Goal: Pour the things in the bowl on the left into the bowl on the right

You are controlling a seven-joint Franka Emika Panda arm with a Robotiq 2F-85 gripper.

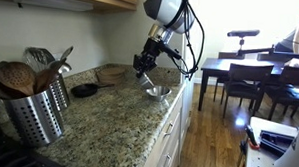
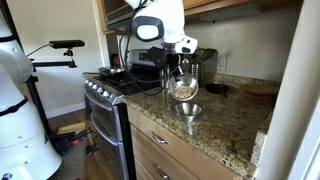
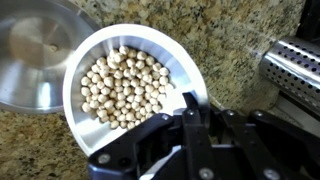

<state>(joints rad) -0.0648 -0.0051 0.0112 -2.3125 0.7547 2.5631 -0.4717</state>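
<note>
The arm (image 1: 164, 9) bends down, its tool (image 3: 190, 108) clamped on the rim of the silver bowl (image 3: 125, 35).

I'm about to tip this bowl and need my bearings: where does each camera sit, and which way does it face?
Exterior view: near the perforated steel utensil holder, looking along the speckled granite counter at the arm.
Exterior view: opposite counter end, facing back toward the steel-fronted stove; arm mid-frame.
Wrist view: looks down past the fingers gripping the silver bowl of beige pellets.
Shared: all three show the shiny steel bowl; the utensil holder appears in wrist view too.
</note>
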